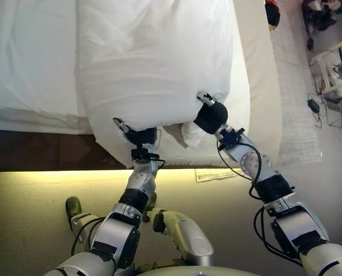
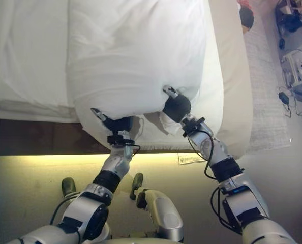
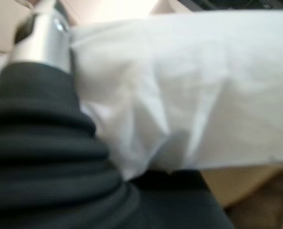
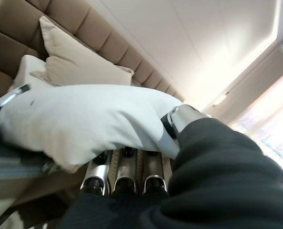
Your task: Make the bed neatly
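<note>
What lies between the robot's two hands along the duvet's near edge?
A bunched fold of the white duvet hanging between left hand and right hand; shown in both eye views.

Duvet (image 1: 154,63): white, plump, creased cover; held up by near edge over bed (image 1: 27,69). Bed: white sheet, near edge overhung by duvet.

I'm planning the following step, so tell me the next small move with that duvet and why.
Probably carry the white duvet forward and lower it onto the bed. Only the right hand grips its near edge from below, and that edge overhangs the bed's side rather than lying flat.
</note>
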Motion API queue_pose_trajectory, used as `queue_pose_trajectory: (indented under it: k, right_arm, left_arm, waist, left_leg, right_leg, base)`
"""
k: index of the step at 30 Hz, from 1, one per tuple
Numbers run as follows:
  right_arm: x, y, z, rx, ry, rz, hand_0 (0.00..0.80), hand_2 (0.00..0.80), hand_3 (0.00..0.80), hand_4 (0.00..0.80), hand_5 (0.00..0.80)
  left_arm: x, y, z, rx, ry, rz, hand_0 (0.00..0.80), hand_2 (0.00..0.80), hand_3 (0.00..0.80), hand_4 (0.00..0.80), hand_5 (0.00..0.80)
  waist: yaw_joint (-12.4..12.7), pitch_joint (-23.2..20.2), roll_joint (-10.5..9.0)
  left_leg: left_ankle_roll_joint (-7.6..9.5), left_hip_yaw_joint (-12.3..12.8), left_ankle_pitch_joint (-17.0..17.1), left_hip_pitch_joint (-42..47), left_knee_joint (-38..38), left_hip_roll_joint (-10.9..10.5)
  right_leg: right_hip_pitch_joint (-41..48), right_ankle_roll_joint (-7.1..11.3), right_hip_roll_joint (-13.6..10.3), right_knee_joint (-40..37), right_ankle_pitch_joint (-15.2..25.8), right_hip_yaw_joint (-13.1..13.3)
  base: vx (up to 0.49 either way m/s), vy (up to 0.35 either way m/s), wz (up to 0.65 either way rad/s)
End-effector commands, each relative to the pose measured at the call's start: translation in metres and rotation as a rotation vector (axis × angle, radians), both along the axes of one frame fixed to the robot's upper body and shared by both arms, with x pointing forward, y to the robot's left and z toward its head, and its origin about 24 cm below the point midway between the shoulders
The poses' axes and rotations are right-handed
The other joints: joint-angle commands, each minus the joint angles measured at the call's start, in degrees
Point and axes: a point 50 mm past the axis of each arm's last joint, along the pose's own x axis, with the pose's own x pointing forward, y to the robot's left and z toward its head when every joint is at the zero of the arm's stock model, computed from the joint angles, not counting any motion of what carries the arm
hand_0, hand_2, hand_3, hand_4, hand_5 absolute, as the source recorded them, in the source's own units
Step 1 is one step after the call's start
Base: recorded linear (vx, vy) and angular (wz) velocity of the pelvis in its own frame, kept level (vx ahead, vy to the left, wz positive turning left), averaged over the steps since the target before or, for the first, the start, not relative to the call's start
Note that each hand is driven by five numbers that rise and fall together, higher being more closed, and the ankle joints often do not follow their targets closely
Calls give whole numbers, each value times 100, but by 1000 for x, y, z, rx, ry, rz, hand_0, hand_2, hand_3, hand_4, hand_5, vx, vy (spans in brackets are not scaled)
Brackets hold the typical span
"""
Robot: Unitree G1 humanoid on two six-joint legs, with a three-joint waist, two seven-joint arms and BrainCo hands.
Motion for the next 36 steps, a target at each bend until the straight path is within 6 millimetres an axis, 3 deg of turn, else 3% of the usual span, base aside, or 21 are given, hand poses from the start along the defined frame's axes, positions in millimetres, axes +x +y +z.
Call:
queue_pose_trajectory:
  k: [1,5,9,16,20,23,24,25,29,36]
  right_arm:
    - [-9,-22,19,116,-138,-7,800,800,800,800,800]
    - [-13,-34,-5,110,-55,-76,800,800,800,800,800]
    - [-23,-45,-33,100,30,-134,800,800,800,800,800]
    - [-39,-72,-68,83,153,-257,800,800,800,800,800]
    - [-45,-87,-83,72,223,-315,800,800,800,800,800]
    - [-51,-95,-96,11,279,-343,800,800,800,800,800]
    - [-55,-99,-103,-31,315,-357,216,216,216,216,216]
    - [-61,-105,-113,-68,365,-371,0,0,0,0,0]
    - [-84,-117,-140,-151,494,-338,0,0,0,0,0]
    - [-117,-110,-181,-130,693,-232,0,0,0,0,0]
  left_arm:
    - [2,39,18,-62,-54,160,0,0,0,0,0]
    - [-1,75,10,-49,26,249,0,0,0,0,0]
    - [-12,126,-7,-12,127,336,0,0,0,0,0]
    - [-56,215,-34,48,256,457,0,0,0,0,0]
    - [-87,247,-53,51,308,463,0,0,0,0,0]
    - [-107,258,-65,47,359,438,0,0,0,0,0]
    - [-116,261,-71,43,384,420,0,0,0,0,0]
    - [-125,263,-77,38,409,403,0,0,0,0,0]
    - [-160,265,-97,25,470,381,0,0,0,0,0]
    - [-178,254,-115,-68,449,393,0,0,0,0,0]
  waist:
    - [165,-495,134]
    - [300,-647,211]
    - [440,-830,256]
    - [724,-1157,388]
    - [817,-1403,504]
    - [866,-1531,590]
    - [896,-1583,632]
    - [914,-1648,683]
    - [965,-1829,876]
    - [908,-1945,1137]
  left_leg:
    - [250,-10,-54,-20,-57,-176]
    - [275,-65,-92,260,-142,-276]
    - [311,-76,-146,680,-344,-346]
    - [382,-56,-128,1160,-725,-502]
    - [407,1,-134,1410,-882,-575]
    - [418,31,-152,1606,-999,-621]
    - [420,45,-158,1690,-1043,-644]
    - [432,61,-168,1796,-1111,-677]
    - [454,106,-168,2085,-1314,-811]
    - [577,64,-166,2127,-1407,-1159]
  right_leg:
    - [286,394,-433,-46,-298,78]
    - [607,451,-517,-177,-270,1]
    - [995,536,-551,-389,-230,-56]
    - [1463,679,-667,-670,-149,-179]
    - [1688,739,-740,-760,-165,-254]
    - [1836,769,-781,-815,-194,-281]
    - [1904,781,-808,-837,-206,-297]
    - [1976,797,-833,-870,-219,-310]
    - [2206,838,-941,-1015,-233,-323]
    - [2223,949,-1224,-1273,21,-299]
  base:
    - [0,125,18]
    - [110,126,25]
    - [145,132,16]
    - [110,146,11]
    - [121,171,11]
    - [89,161,11]
    - [105,201,4]
    - [109,235,2]
    - [51,222,0]
    - [-146,214,-2]
